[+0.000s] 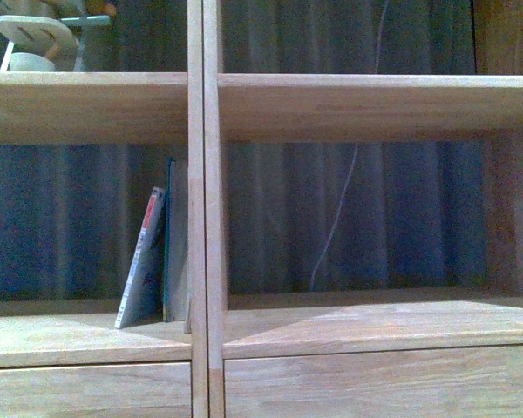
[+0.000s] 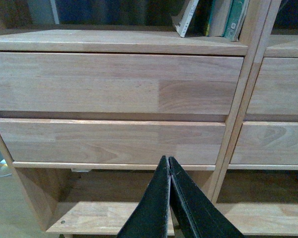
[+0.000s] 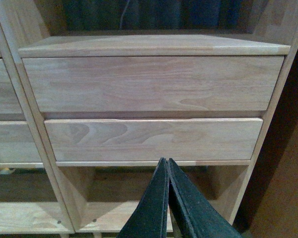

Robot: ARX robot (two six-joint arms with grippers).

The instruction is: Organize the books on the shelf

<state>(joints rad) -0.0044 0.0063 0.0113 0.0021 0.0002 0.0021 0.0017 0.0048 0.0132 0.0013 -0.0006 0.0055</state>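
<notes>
**Three books stand in the left bay; both arms hang low and empty**

Judging by how things lie, the task looks close to done or not yet taken up again. The pale paperback [image 1: 142,261] leans against the dark teal book [image 1: 168,244], which stands nearly upright beside a third book at the centre post of the shelf [image 1: 205,218]. All three sit well above and slightly right of the left end effector [image 2: 169,166], whose fingers are pressed together with nothing between them, pointing at the lower drawer front [image 2: 109,141]. The right end effector [image 3: 168,166] is likewise closed flat and empty, facing the lower drawer [image 3: 154,139] of the right column. The bay above it holds no books.

What may remain is straightening the leaning paperback so it stands true; that is a judgement, not something shown.

Counts from the front view: three books, one shelving unit with two columns. The wrist views together show four drawer fronts, two per column. In the left wrist view the book group [image 2: 213,17] seems to show more than two spines, but it is cropped and I cannot tell the exact number. Some pale objects [image 1: 35,39] sit on the upper left board, too cut off to identify.
</notes>
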